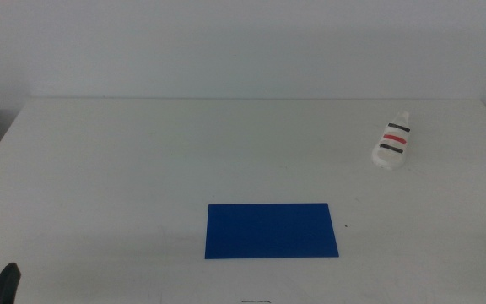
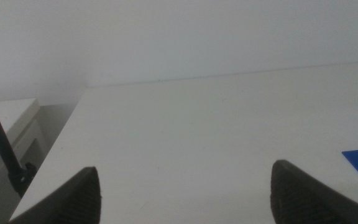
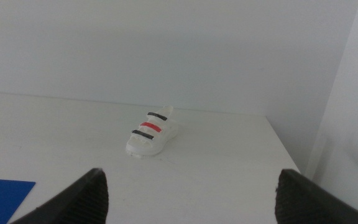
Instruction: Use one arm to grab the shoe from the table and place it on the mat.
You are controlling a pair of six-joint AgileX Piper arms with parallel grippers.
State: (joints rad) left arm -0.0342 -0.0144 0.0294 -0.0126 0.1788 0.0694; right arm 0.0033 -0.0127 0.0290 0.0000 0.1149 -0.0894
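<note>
Right end effector (image 3: pixel 188 190) spread; shoe (image 3: pixel 152 132) well apart.

Soft, even, slightly dim light; faint shadows; wrist views perhaps a little blurred near the fingers (image 2: pixel 82 196).

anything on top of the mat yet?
No. The mat lies bare on the table; its whole blue face shows. The shoe sits apart, far right. What's under the mat is covered. Both grippers, left and right, wait open near the table's front edge.
</note>
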